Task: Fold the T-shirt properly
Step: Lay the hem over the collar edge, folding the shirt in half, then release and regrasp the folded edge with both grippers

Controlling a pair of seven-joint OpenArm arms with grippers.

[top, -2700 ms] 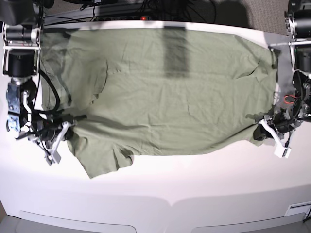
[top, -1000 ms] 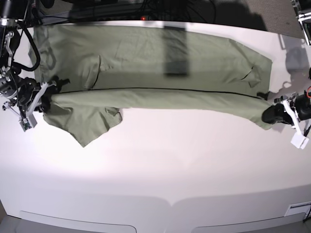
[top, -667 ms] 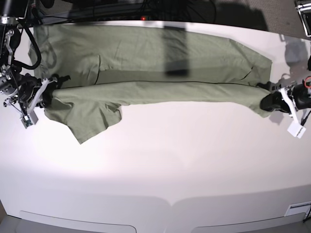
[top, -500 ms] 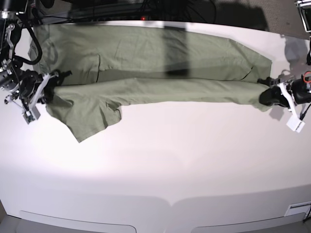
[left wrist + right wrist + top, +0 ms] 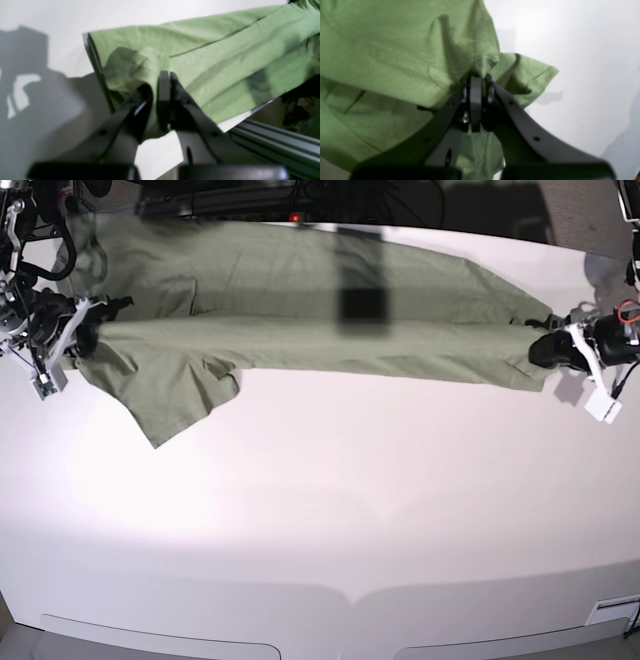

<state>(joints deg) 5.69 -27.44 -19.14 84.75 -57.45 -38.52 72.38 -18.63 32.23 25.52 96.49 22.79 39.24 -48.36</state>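
The olive-green T-shirt (image 5: 300, 310) lies stretched across the far half of the white table (image 5: 330, 510), its near edge lifted and carried over the rest. A sleeve (image 5: 170, 395) hangs down at the left. My left gripper (image 5: 548, 348), at the base view's right, is shut on the shirt's edge; its wrist view shows the fingers (image 5: 163, 100) pinching green cloth (image 5: 225, 62). My right gripper (image 5: 82, 338), at the base view's left, is shut on the other edge; its wrist view shows the fingers (image 5: 475, 100) clamping bunched fabric (image 5: 395, 50).
Cables and dark equipment (image 5: 250, 195) sit behind the table's far edge. A metal rail (image 5: 275, 140) shows beside the table in the left wrist view. The near half of the table is bare white surface.
Both grippers have carried the shirt's near edge farther toward the table's far side. The folded strip now lies higher over the shirt and the hanging sleeve has followed.
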